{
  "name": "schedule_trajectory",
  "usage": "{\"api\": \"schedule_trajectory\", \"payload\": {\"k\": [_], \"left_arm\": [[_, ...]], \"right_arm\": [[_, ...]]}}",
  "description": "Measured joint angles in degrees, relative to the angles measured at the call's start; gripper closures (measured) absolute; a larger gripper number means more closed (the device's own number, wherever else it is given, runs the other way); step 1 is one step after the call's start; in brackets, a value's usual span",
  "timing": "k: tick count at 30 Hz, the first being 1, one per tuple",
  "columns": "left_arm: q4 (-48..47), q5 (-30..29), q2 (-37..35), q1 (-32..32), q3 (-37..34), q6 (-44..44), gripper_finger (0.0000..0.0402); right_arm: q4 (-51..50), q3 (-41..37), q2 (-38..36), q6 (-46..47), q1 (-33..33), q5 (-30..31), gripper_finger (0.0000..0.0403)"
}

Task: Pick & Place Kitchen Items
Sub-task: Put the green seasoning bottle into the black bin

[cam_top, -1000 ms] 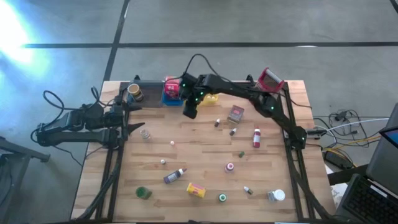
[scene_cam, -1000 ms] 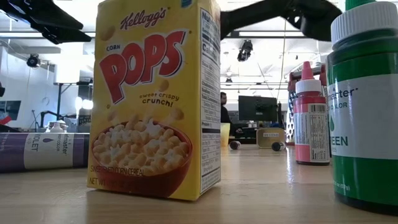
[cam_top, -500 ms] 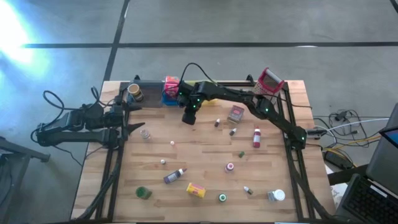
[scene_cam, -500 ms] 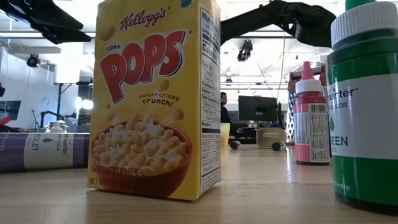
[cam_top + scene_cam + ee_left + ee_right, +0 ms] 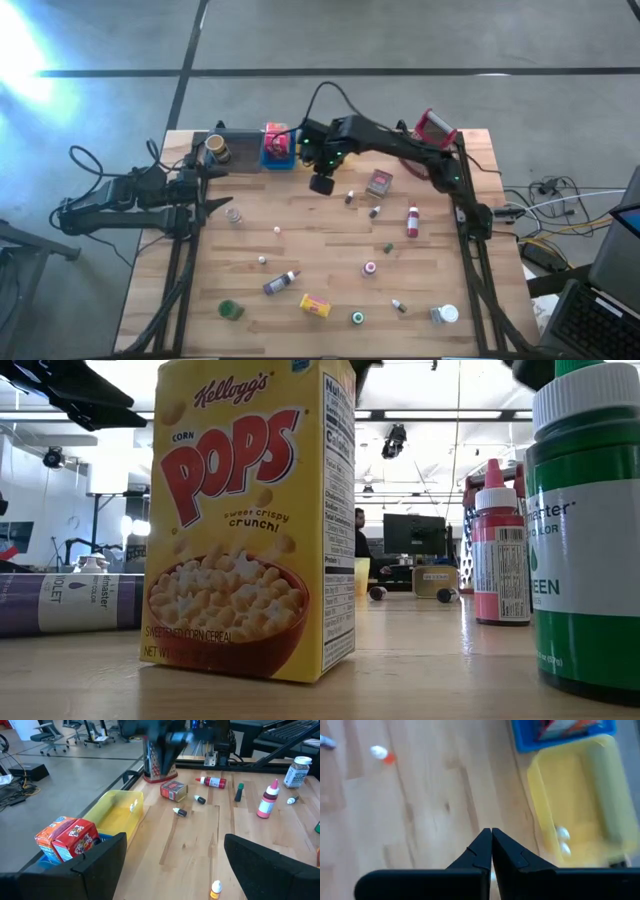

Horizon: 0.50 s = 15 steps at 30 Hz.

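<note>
Kitchen items lie scattered on the wooden table: a red box (image 5: 379, 182), a red bottle (image 5: 412, 221), a purple bottle (image 5: 281, 283), a yellow box (image 5: 315, 306) and a green-capped jar (image 5: 231, 310). My right gripper (image 5: 321, 184) hangs shut and empty above the far middle of the table. In its wrist view it (image 5: 491, 832) is beside the yellow tray (image 5: 575, 805), which holds small white things (image 5: 562, 834). My left gripper (image 5: 215, 207) waits open at the left edge with nothing between its fingers (image 5: 175, 855).
A grey tray (image 5: 235, 150) and a blue tray (image 5: 277, 150) holding red boxes (image 5: 70, 837) stand along the far edge, left of the yellow tray. A metal grater (image 5: 435, 128) stands at the far right. A tiny orange-and-white bottle (image 5: 380, 753) lies on bare wood.
My right gripper has risen and swung toward the table's right, away from the blue tray, staying shut. In the low view its arm has lifted almost out of the picture. No item has moved.
</note>
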Motion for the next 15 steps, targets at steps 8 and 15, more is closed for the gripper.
{"api": "schedule_trajectory", "payload": {"k": [8, 15], "left_arm": [[0.0, -0.01, 0.0, 0.01, -0.01, 0.01, 0.0062], [-0.01, -0.01, 0.0, 0.02, -0.01, 0.01, 0.0062]], "right_arm": [[-12.17, -1.61, -7.64, 7.44, 2.97, 5.66, 0.0394], [-13.38, -12.57, -18.53, 14.31, 8.04, 8.37, 0.0394]]}}
